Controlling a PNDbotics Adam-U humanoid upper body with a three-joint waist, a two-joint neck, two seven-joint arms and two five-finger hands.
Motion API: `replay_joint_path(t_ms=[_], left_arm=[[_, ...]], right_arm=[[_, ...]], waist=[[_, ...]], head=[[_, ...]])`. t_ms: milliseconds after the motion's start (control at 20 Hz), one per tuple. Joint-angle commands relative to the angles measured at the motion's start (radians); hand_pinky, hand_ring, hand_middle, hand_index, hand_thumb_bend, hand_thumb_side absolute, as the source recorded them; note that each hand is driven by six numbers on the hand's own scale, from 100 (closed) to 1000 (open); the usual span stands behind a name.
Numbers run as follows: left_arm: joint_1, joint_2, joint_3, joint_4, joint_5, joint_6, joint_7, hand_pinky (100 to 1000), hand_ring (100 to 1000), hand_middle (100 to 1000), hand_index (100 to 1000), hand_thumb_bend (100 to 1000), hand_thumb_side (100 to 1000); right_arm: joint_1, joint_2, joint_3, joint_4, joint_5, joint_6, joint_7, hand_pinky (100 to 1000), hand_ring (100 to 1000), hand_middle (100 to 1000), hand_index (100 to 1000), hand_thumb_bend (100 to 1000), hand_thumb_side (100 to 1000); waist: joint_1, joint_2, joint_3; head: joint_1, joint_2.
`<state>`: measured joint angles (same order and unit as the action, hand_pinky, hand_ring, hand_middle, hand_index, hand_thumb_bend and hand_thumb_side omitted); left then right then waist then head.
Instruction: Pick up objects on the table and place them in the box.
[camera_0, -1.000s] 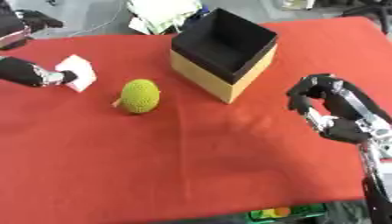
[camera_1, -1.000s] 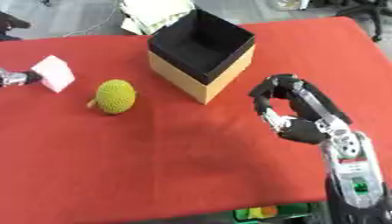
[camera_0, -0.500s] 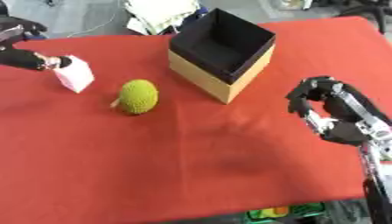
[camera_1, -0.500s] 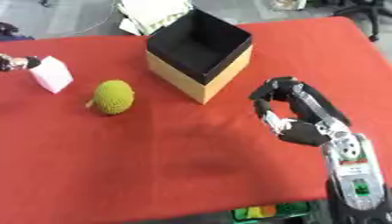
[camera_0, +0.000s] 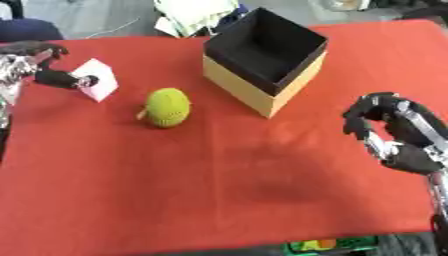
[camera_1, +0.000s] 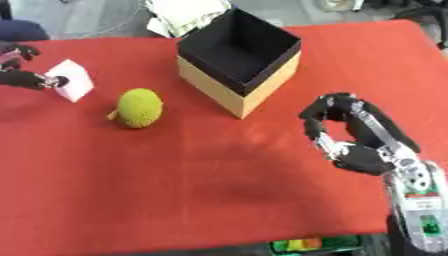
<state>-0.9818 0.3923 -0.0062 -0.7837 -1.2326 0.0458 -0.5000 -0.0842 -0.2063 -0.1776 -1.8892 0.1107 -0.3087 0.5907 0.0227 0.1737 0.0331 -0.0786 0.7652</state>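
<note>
A small white block (camera_0: 96, 85) rests at the far left on the red table, not yet held by my left hand (camera_0: 48, 75), whose open fingers reach toward it. A yellow-green knobbly fruit (camera_0: 166, 107) lies on the cloth to the right of the block. The open box (camera_0: 262, 60), tan outside and black inside, stands at the back centre with nothing visible in it. My right hand (camera_1: 354, 135) hovers over the table's right side, well clear of the box, its fingers curled and holding nothing.
The red tablecloth (camera_0: 219, 190) covers the whole work surface. Papers (camera_0: 197, 17) lie beyond the far edge behind the box. A small green and orange thing (camera_0: 328, 245) shows below the table's front edge.
My left hand has moved down toward the white block on the cloth. The fruit, box and right hand stay where they were.
</note>
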Motion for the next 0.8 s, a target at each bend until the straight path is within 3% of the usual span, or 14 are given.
replay_joint_path(t_ms=[50, 400, 800], left_arm=[[-0.034, 0.010, 0.012, 0.071, -0.002, -0.020, 0.059, 734, 802, 864, 979, 510, 783], [-0.037, 0.000, 0.004, 0.158, 0.003, -0.028, 0.185, 729, 796, 859, 977, 487, 777], [-0.039, -0.010, 0.004, 0.180, 0.041, 0.002, 0.327, 724, 790, 859, 972, 415, 747]], right_arm=[[-0.009, -0.010, 0.000, -0.010, -0.011, -0.002, 0.003, 540, 486, 482, 644, 100, 470], [-0.011, -0.009, 0.001, -0.010, -0.012, -0.003, 0.006, 540, 486, 482, 644, 100, 470], [-0.013, -0.009, 0.002, -0.008, -0.013, -0.003, 0.009, 540, 486, 482, 644, 100, 470]], waist=[[-0.001, -0.011, -0.002], [-0.002, -0.008, -0.008], [-0.002, -0.005, -0.010]], head=[[0.018, 0.005], [0.023, 0.005], [0.020, 0.005]])
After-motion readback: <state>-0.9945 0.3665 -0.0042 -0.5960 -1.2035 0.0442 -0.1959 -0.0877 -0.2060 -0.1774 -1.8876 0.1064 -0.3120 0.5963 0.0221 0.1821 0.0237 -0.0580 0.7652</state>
